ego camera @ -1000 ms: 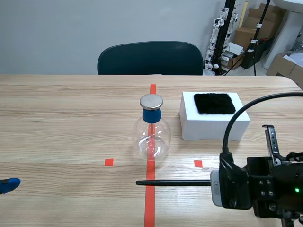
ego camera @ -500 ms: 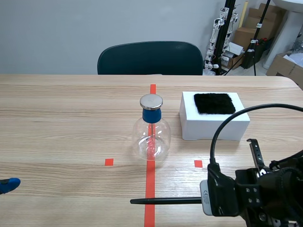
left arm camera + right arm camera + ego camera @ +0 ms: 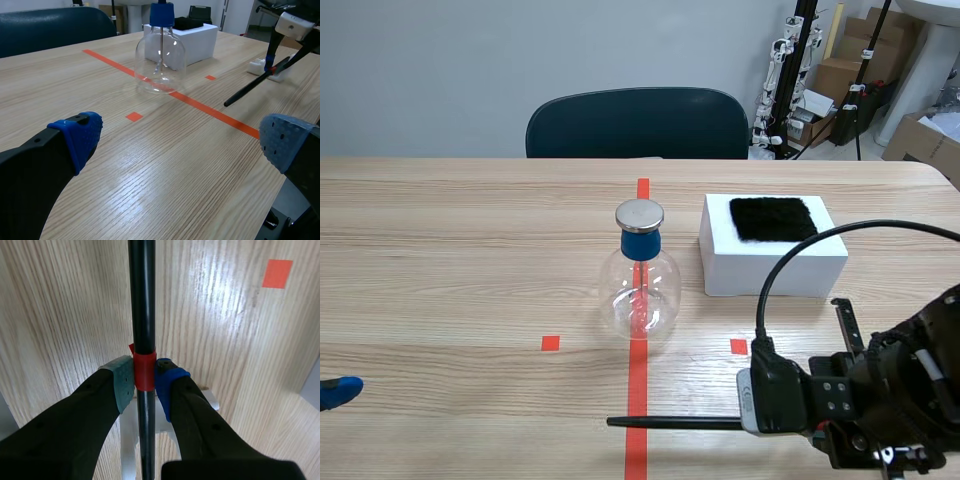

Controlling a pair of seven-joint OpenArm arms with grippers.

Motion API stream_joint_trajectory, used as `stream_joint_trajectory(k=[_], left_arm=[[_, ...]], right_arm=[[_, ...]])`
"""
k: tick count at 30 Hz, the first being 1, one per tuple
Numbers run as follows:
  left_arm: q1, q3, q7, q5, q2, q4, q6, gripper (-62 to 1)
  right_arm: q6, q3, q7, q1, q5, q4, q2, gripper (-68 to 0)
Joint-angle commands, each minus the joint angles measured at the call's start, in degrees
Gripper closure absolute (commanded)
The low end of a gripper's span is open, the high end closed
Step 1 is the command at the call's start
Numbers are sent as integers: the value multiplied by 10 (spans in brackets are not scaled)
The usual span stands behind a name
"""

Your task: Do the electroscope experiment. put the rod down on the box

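A thin black rod (image 3: 670,423) with a red band (image 3: 143,371) hangs level above the table's near edge, its tip past the red tape line. My right gripper (image 3: 144,382) is shut on the rod at the red band; in the scene view the arm (image 3: 860,405) sits at the lower right. The rod (image 3: 255,82) also shows in the left wrist view. The white box (image 3: 772,245) with a black pad (image 3: 773,218) on top stands behind the right arm. My left gripper (image 3: 175,140) is open over bare table at the near left, its blue pad (image 3: 338,391) just showing.
A glass flask electroscope (image 3: 639,285) with a blue stopper and metal cap stands on the centre tape line, left of the box. A small white holder (image 3: 267,69) lies on the table under the rod. A dark chair (image 3: 636,123) stands beyond the far edge.
The right arm dropped and drew toward the near edge with the rod, then shifted slightly left. The left gripper has not moved.
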Motion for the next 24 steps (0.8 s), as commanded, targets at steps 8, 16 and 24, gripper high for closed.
stream_joint_trajectory(k=[8, 16, 24], left_arm=[[1, -1, -25, -5, -5, 9, 0, -623], [1, -1, -26, -5, -5, 9, 0, -623], [1, -1, -26, -5, -5, 9, 0, -623]], right_arm=[[1, -51, -3, 44, 0, -16, -18, -38], [0, -56, -5, 45, 6, -16, -20, -170], [-7, -56, -4, 46, 9, -16, -20, -429]])
